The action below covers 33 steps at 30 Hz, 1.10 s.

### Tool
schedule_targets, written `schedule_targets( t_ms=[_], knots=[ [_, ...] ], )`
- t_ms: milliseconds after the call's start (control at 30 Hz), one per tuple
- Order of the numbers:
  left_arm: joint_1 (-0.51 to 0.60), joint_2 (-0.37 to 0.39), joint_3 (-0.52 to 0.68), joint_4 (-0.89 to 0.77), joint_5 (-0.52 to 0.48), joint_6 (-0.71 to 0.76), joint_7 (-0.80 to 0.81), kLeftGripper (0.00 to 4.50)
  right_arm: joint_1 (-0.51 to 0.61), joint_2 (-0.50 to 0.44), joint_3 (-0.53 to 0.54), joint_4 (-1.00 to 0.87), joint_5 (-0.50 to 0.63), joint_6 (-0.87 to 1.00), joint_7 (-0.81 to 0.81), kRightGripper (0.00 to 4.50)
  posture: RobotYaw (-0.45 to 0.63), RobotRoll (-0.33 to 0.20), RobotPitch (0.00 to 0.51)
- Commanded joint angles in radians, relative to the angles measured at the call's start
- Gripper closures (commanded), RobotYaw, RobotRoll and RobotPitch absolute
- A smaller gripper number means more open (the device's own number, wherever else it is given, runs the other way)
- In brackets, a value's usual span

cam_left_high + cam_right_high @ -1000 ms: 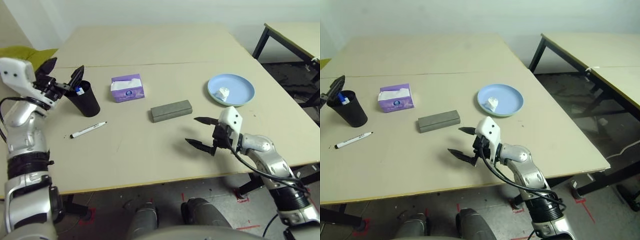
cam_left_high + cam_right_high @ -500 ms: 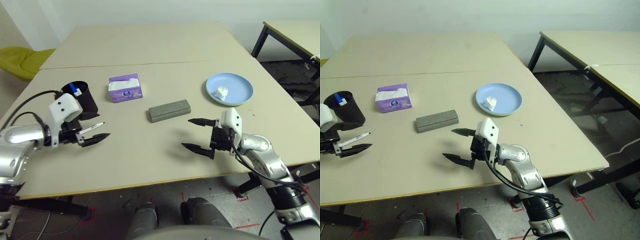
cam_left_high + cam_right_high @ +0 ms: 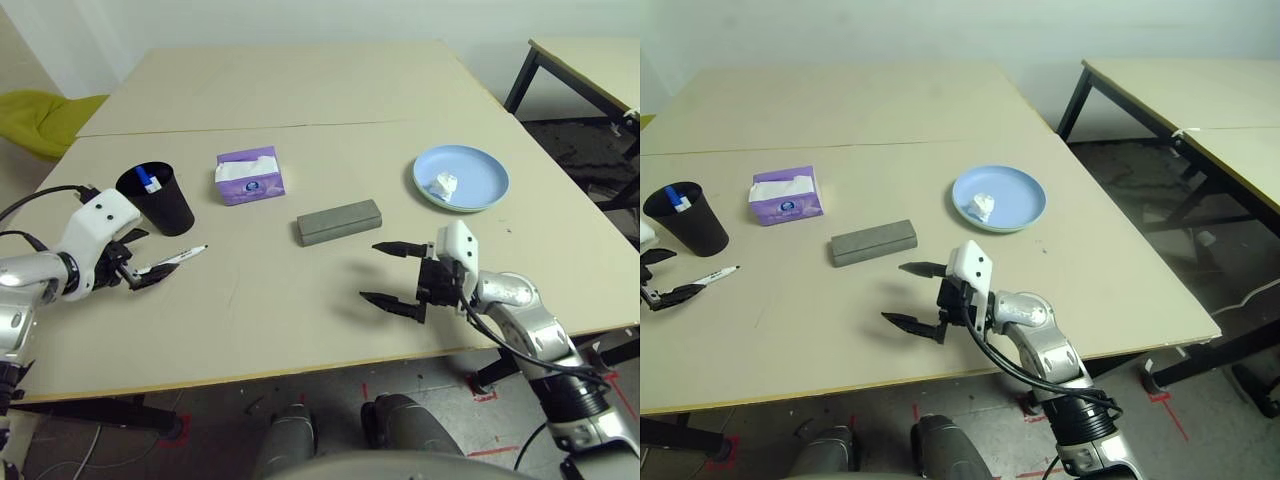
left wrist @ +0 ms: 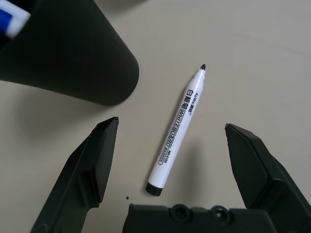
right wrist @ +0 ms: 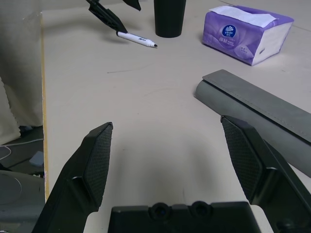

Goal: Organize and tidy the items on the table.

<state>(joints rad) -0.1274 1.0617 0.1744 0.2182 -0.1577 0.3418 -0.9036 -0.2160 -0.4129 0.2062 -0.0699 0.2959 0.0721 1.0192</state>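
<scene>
Part of the tidying looks done: one marker [image 3: 148, 181] with a blue cap already stands in the black cup [image 3: 158, 198] near the table's [image 3: 300, 310] left edge, and the crumpled tissue [image 3: 445, 185] sits in the blue plate [image 3: 461, 179] toward the right edge. What seems left is the black-tipped marker [image 4: 176, 132], loose on the table just beside the cup, and perhaps the grey case [image 3: 340, 220], which lies flat near the middle between the tissue box [image 3: 252, 176] and the near edge. The left gripper [image 4: 172, 145] has its fingers spread wide to either side of the loose marker, holding nothing; I'd judge a pick-up is coming. That marker lies flat, its long axis slanting from the near left toward the far right, tip pointing away from the gripper, toward the table's middle. The right gripper [image 3: 395, 273] hangs open and empty above the near edge, aimed leftward
</scene>
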Motion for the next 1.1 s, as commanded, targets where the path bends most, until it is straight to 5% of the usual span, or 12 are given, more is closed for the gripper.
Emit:
schedule_targets(
  t_ms=[33, 1100],
  knots=[
    [-0.014, -0.014, -0.04, 0.011, 0.016, 0.045, -0.013, 0.04, -0.002, -0.011, 0.002, -0.005, -0.004, 0.0, 0.003, 0.0, -0.1, 0.0, 0.086],
    [-0.255, -0.07, -0.22, 0.351, 0.143, -0.019, -0.129, 0.04, 0.003, -0.009, 0.015, -0.063, -0.006, 0.027, -0.039, 0.0, -0.14, 0.0, 0.078]
  ],
)
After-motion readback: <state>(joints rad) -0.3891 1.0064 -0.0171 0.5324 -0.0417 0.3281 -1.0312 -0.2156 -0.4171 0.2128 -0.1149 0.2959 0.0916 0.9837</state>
